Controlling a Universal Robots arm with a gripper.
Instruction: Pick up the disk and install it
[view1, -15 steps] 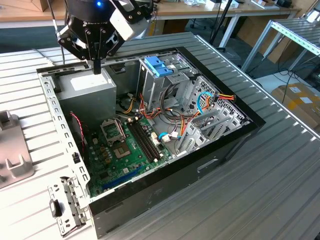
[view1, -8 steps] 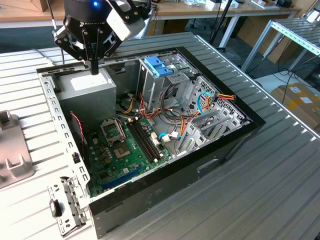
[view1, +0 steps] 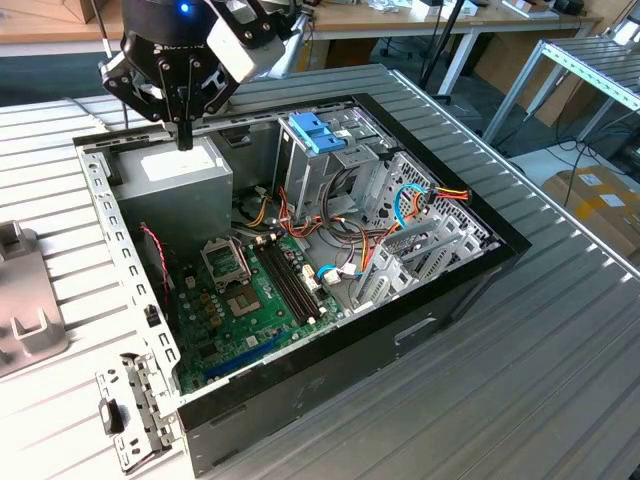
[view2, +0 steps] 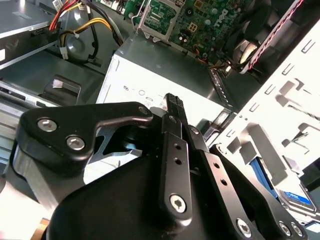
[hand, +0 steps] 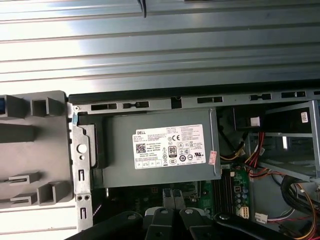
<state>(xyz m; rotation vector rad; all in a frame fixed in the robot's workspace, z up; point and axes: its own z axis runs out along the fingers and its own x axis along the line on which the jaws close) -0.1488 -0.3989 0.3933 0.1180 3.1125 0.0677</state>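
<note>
The pincer (view1: 185, 136) has its fingers drawn together with nothing between them. It hangs directly over the white label of the grey power supply box (hand: 160, 150), in a corner of the open computer case (view1: 450, 172). Whether its tip touches the box I cannot tell. Just past that corner stands the pale perforated rear wall (view1: 110, 230) of the case. In the second wrist view, beyond and below that wall, lies what I take to be the disk (view2: 294, 197), a silver slab with a blue edge, well apart from the fingers and not yet gripped. So the pick-up looks to be the step in hand and the install not begun. A grasp would call for the fingers to part, the arm to clear the rear wall, and the jaws to line up across the blue frame. Farther into the case sits the green motherboard (view1: 250, 290), and beyond it the drive cage topped by a short blue latch piece (view1: 315, 132). The case rests on the slatted metal desk (view1: 560, 380).
</note>
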